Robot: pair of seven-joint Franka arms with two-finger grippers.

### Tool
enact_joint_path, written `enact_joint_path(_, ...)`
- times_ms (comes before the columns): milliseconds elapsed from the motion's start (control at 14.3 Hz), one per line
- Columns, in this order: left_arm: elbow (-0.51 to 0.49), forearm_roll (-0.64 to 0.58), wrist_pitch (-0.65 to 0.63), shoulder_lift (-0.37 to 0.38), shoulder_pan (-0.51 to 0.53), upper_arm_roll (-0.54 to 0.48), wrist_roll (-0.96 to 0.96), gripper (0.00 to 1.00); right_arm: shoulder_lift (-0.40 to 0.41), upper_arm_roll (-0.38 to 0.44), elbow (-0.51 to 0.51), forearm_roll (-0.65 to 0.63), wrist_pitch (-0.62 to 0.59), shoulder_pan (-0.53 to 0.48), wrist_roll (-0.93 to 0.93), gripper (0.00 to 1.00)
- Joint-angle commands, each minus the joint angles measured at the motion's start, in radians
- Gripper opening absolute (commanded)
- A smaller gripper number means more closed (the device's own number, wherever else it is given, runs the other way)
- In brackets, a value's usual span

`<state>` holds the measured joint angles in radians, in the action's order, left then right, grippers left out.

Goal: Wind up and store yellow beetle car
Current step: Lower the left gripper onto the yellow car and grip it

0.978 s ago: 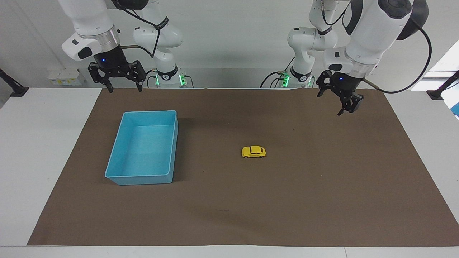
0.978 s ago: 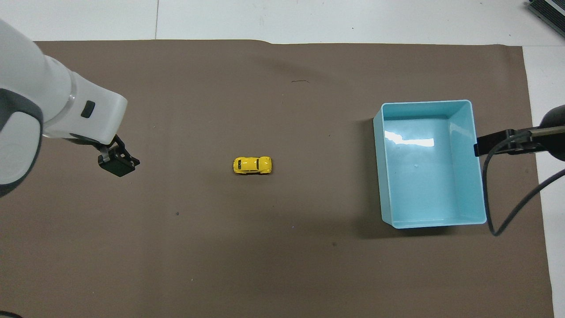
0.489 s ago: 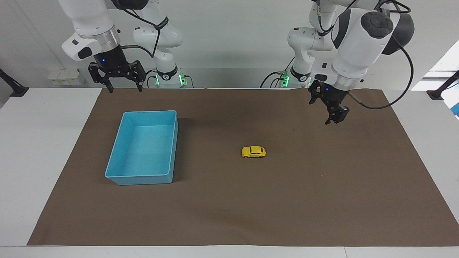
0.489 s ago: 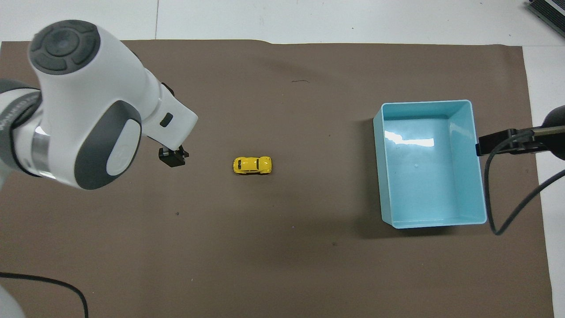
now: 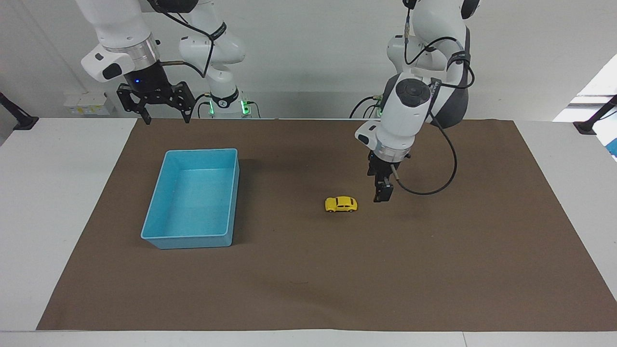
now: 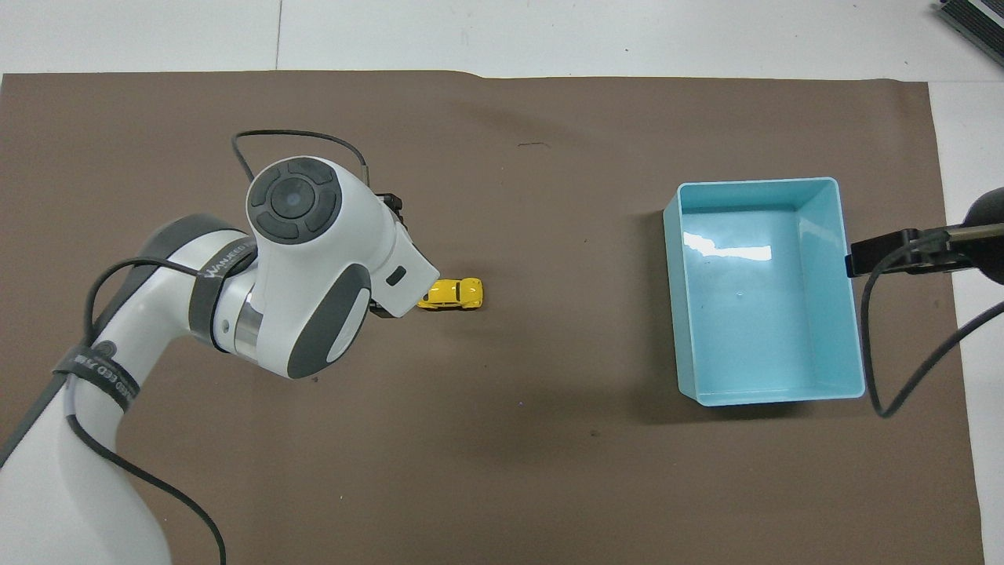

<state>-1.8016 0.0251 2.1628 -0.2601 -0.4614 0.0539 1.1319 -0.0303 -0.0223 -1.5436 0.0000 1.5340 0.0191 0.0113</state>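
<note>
The facing view shows the left gripper (image 5: 383,193) just beside the yellow beetle car (image 5: 341,204) mid-mat, its finger state untellable. Overhead, the wrist hides it. The right gripper (image 5: 162,113) waits wide open and empty, at the mat's robot-side edge.

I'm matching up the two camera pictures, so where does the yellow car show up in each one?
Facing view: the car sits mid-mat, beside the left gripper.
Overhead view: the car is at mid-mat, partly covered by the left arm's wrist.
Shared landmark: the blue bin, toward the right arm's end.
</note>
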Motion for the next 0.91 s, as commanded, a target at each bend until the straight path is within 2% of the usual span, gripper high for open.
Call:
enact_joint_path(0,-0.073,0.009,0.11,-0.002,-0.039,-0.022,0.003,1.0,0.007,-0.005,0.014,0.023,-0.006,-0.015,0.007,1.0)
enact_joint_path(279,-0.096,0.009,0.164,-0.028,-0.057,-0.022,-0.013,1.0,0.007,-0.004,0.014,0.023,-0.005,-0.015,0.009,1.0)
enact_joint_path(489,-0.094,0.006,0.225,-0.079,-0.097,-0.025,-0.11,1.0,0.007,-0.004,0.014,0.023,-0.005,-0.016,0.009,1.0)
enact_joint_path(629,-0.09,-0.022,0.235,-0.112,-0.121,-0.026,-0.177,1.0,0.007,-0.005,0.014,0.023,-0.006,-0.016,0.009,1.0)
enact_joint_path(838,-0.094,-0.068,0.227,-0.12,-0.125,-0.026,-0.231,1.0,0.006,-0.004,0.014,0.023,-0.012,-0.016,0.009,1.0)
